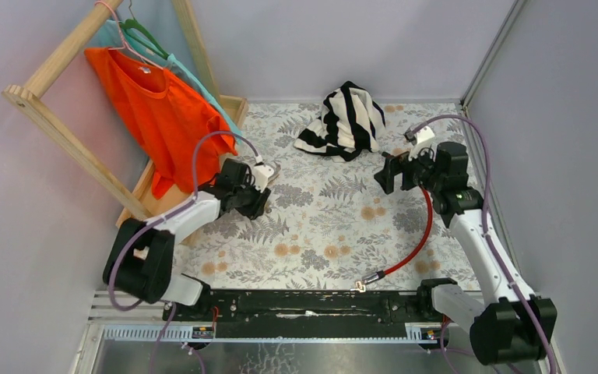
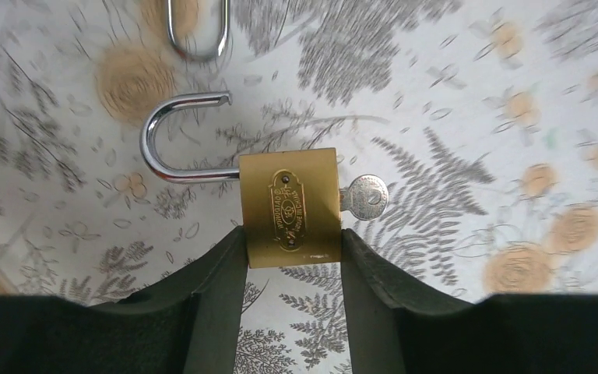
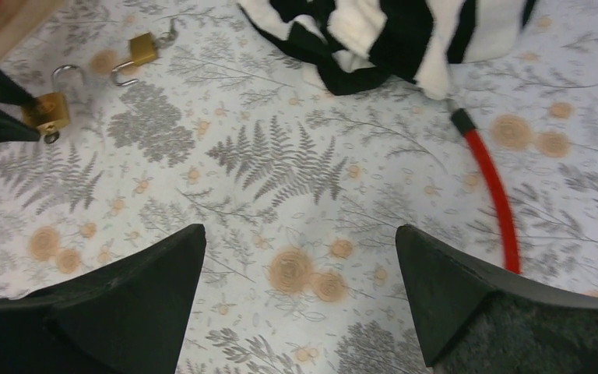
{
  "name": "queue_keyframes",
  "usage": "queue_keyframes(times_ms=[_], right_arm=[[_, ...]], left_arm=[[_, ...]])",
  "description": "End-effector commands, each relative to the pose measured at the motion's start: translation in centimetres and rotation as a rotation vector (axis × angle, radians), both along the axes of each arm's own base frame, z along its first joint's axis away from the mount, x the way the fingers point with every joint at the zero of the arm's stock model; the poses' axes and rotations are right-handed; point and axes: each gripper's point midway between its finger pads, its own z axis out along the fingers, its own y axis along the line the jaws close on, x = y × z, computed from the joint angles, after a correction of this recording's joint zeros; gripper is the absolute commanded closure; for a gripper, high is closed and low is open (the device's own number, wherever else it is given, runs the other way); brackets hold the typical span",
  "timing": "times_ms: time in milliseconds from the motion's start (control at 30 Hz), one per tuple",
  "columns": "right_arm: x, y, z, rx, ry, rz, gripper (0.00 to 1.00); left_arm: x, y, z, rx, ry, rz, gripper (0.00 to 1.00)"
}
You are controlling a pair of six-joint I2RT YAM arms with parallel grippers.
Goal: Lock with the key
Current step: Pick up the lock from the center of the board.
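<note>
Presently the left hand (image 2: 292, 234) is pinching a brass padlock (image 2: 288, 206) by its two flat sides, one dark finger against each side of the body near its lower end. In the left wrist view the padlock sits just left of centre. Its steel shackle (image 2: 175, 140) stands open, curving out to the upper left with the free end clear of the body. A key (image 2: 364, 196) is in the padlock, and its round silver head juts out to the right of the body. Whether the padlock touches the floral surface (image 1: 319, 234) or hangs just above it, I cannot tell. At the top edge of that view is the curved end of another steel loop (image 2: 196, 31), blurred and cut off.

Seen from the right wrist, a second padlock (image 3: 142, 48) lies on the surface in the upper left, near the held one but apart from it. The right hand (image 3: 300, 234) is spread wide and grips nothing, with only patterned cloth between its fingers. A red cable (image 3: 494, 195) runs down the right side of that view.

From the top camera, a striped garment (image 1: 349, 121) lies crumpled at upper centre. An orange shirt (image 1: 160, 109) hangs on a wooden rack (image 1: 62, 128) at the upper left, just beside the left hand.
</note>
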Motion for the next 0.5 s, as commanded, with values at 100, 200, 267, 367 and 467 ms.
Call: queue_keyframes(times_ms=[100,200,267,367,467], right_arm=[[1.6,8.2,3.7,0.241,-0.006,0.254,0.01],[1.7,11.4,4.8,0.312,0.004,0.342,0.01],[1.5,13.5,5.6,0.363,0.013,0.395,0.01],[0.9,16.3,6.3,0.44,0.064,0.462,0.01],[0.1,18.1,6.8,0.526,0.124,0.503,0.0]], left_arm=[[3.4,-5.7,12.8,-0.276,-0.325,-0.126,1.0],[3.6,-7.4,16.7,-0.339,-0.396,-0.156,1.0],[3.5,-8.6,18.8,-0.366,-0.44,-0.183,1.0],[3.4,-10.1,21.4,-0.392,-0.51,-0.21,1.0],[3.6,-11.2,23.0,-0.395,-0.553,-0.208,1.0]])
